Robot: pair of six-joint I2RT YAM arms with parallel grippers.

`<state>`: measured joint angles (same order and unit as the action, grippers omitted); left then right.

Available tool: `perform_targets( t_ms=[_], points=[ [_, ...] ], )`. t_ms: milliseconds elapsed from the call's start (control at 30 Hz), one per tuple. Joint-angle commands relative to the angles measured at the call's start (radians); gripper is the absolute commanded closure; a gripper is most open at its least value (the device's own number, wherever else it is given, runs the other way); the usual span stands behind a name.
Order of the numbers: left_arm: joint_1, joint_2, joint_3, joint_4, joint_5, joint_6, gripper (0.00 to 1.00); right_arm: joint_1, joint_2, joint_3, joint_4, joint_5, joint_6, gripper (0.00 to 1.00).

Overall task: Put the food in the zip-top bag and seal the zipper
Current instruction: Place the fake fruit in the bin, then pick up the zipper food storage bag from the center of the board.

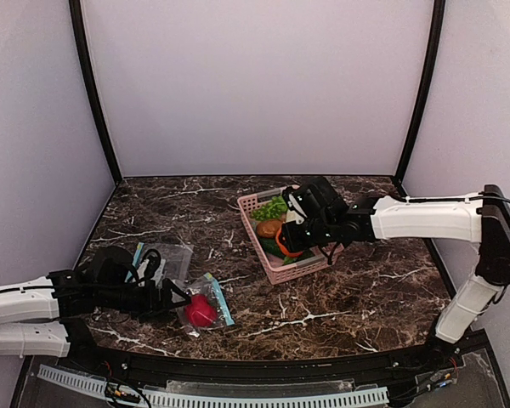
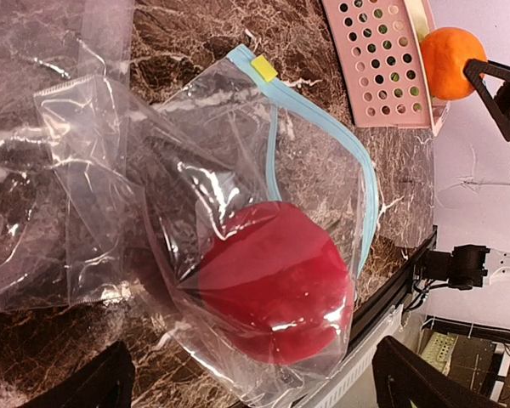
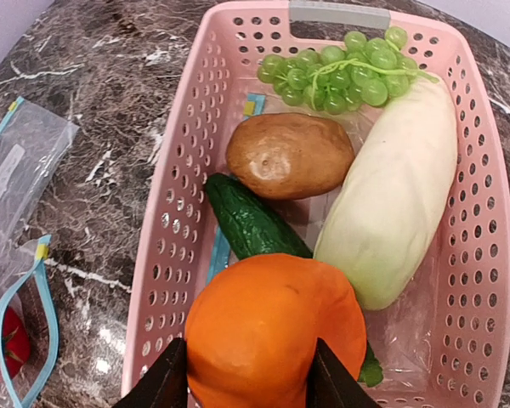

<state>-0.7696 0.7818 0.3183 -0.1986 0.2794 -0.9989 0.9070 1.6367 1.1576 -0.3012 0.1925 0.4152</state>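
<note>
The zip-top bag (image 2: 238, 170) lies on the marble table near the front edge, with a red tomato-like fruit (image 2: 276, 285) inside it. Its light blue zipper (image 2: 367, 200) bows apart, so the mouth gapes. My left gripper (image 2: 255, 355) is open, its fingers on either side of the bagged fruit (image 1: 201, 311) without gripping it. My right gripper (image 3: 246, 378) is opening at the round orange fruit (image 3: 276, 336), over the near end of the pink basket (image 3: 177, 212). A green grape bunch (image 3: 340, 68) lies at the basket's far end.
The basket (image 1: 293, 270) also holds a brown potato (image 3: 289, 155), a green cucumber (image 3: 248, 221) and a long white vegetable (image 3: 399, 200). A second clear bag (image 1: 166, 255) lies flat just behind the first. The table's front rail (image 2: 399, 293) runs close by the bag.
</note>
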Motion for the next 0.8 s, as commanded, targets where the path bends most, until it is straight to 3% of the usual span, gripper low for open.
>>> perform_targets(
  t_ms=[0,100,233,467,767],
  points=[
    [0.006,-0.007,-0.04,0.028,0.039,-0.027,0.01,-0.017,0.075,0.072,-0.067,0.026,-0.03,0.43],
    [0.005,-0.01,-0.044,0.041,0.045,-0.033,0.01,-0.016,0.074,0.094,-0.099,0.007,-0.026,0.21],
    [0.004,-0.004,-0.064,0.085,0.073,-0.049,0.01,-0.004,-0.015,0.078,-0.117,-0.019,-0.014,0.11],
    [-0.002,0.006,-0.107,0.153,0.13,-0.076,0.01,0.135,-0.143,-0.015,-0.062,-0.2,0.069,0.09],
    [-0.034,0.083,-0.138,0.273,0.155,-0.099,0.01,0.35,0.013,-0.041,0.179,-0.336,0.194,0.09]
  ],
)
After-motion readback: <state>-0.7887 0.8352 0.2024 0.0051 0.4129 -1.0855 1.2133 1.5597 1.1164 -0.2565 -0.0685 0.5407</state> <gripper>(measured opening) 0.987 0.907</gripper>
